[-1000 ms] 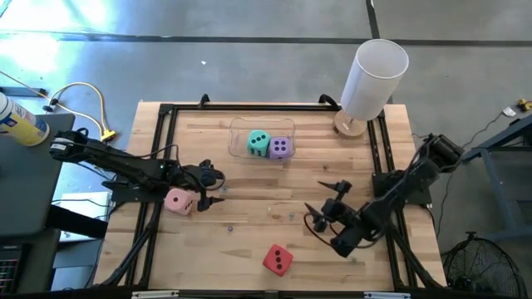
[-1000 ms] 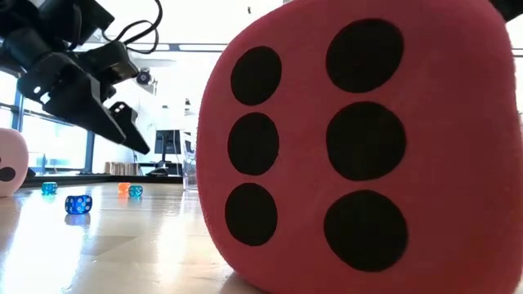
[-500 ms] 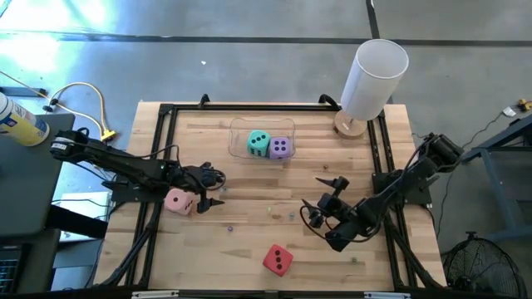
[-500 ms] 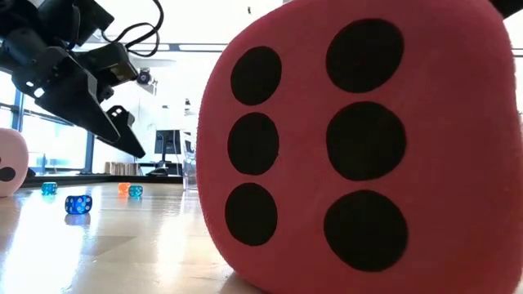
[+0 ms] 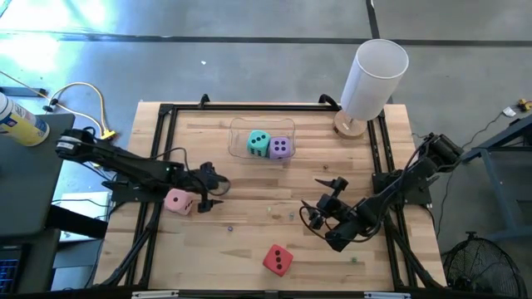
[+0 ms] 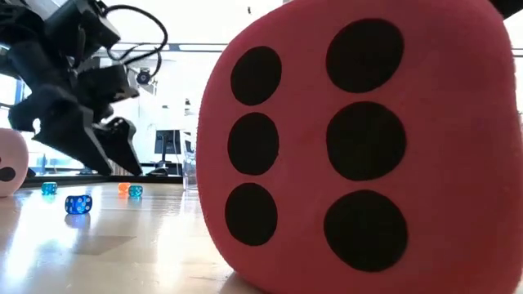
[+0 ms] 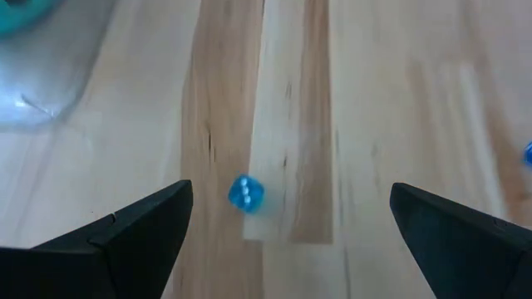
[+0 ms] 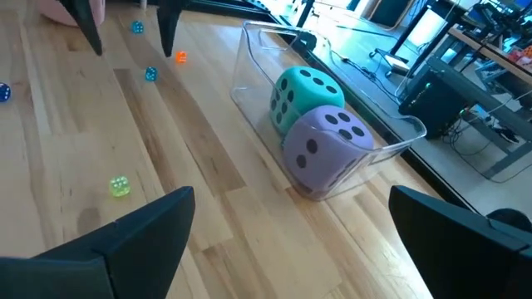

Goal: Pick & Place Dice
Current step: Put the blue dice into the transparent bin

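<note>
A pink die [image 5: 178,200] lies on the wooden table at the left, and a red die [image 5: 278,260] near the front edge fills the low view [image 6: 368,147]. A teal die [image 5: 258,143] and a purple die [image 5: 281,147] sit in a clear tray [image 5: 239,133] at the back. My left gripper [image 5: 218,189] stands open just right of the pink die, slanting down; a tiny blue die [image 7: 246,193] lies on the boards ahead of its fingers. My right gripper [image 5: 322,195] hangs open right of centre, facing the tray [image 8: 249,75].
A tall white cylinder [image 5: 374,76] stands at the far right corner. Several tiny dice lie scattered mid-table, among them a green one [image 8: 120,186], an orange one [image 8: 180,57] and a blue one [image 6: 78,204]. Black frame rails [image 5: 166,116] run along the table's edges.
My left gripper has tipped further down and sunk a little toward the table beside the pink die, staying open. The dice have not moved.
</note>
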Controlling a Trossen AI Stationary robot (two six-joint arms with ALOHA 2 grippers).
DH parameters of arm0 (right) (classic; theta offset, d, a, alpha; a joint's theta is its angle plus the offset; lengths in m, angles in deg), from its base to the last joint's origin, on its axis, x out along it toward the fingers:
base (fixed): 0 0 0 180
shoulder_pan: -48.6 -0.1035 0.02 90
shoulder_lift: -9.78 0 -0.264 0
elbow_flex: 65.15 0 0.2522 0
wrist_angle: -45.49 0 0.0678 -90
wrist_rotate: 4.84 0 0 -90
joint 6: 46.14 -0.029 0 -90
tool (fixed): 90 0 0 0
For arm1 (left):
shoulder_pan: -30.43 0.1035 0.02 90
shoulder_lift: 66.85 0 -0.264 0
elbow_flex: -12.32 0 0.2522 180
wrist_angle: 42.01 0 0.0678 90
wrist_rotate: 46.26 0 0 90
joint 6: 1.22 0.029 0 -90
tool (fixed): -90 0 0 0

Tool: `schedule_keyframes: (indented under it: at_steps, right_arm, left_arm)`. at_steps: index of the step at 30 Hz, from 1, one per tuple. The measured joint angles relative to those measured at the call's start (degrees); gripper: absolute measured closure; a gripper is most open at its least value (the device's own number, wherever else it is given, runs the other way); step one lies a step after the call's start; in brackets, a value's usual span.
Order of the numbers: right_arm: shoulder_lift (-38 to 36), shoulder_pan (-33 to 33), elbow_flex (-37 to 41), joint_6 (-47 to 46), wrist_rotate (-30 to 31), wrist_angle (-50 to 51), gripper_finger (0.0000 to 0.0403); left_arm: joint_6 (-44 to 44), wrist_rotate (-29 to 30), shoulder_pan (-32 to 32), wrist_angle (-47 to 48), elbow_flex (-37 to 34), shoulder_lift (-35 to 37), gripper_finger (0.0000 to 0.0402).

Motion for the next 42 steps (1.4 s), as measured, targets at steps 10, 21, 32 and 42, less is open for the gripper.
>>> schedule_keyframes:
  at_steps: [10,21,32,42]
  right_arm:
    - [0.00,0.02,0.00,0.04,0.11,-0.45,0.0009]
    - [0.00,0.02,0.00,0.04,0.04,-0.68,0.0009]
    - [0.00,0.01,-0.01,0.04,0.00,-0.85,0.0009]
    - [0.00,0.02,-0.02,0.02,-0.04,-0.96,0.0009]
  left_arm:
    - [0.58,2.70,0.67,-5.34,0.00,-8.87,0.0002]
    - [-2.08,0.74,2.45,-5.70,0.17,-11.61,0.0046]
    - [-1.27,1.11,2.43,-4.96,0.17,-11.65,0.0179]
    - [-1.14,1.66,2.41,-4.63,0.07,-11.67,0.0248]
